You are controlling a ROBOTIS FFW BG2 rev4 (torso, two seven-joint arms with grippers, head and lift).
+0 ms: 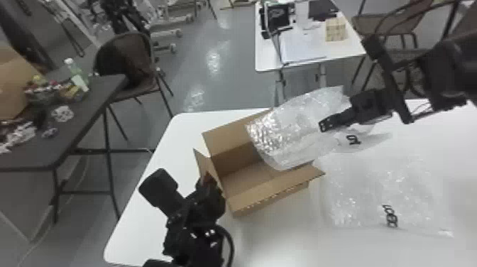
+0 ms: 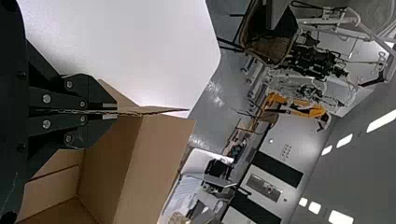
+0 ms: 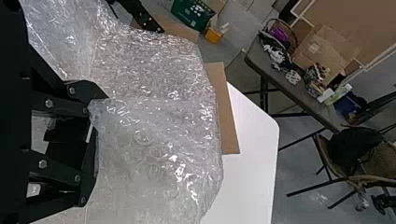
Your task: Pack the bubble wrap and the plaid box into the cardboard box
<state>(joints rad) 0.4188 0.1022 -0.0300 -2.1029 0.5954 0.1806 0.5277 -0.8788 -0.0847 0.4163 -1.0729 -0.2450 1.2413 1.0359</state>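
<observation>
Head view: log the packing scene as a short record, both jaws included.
Container: open brown cardboard box on white table
Clear bubble wrap: partly over the box opening
Left gripper: jaws shut on brown cardboard flap
Right gripper: jaws apart at the bubble wrap
Second clear plastic piece: on table, right of box

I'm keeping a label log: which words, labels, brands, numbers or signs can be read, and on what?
None can be read.
Clear plastic by the right gripper: black print, too blurred.
Clear plastic lying on the table: black print, too blurred.
Green box in the background: pale marks, too small.
</observation>
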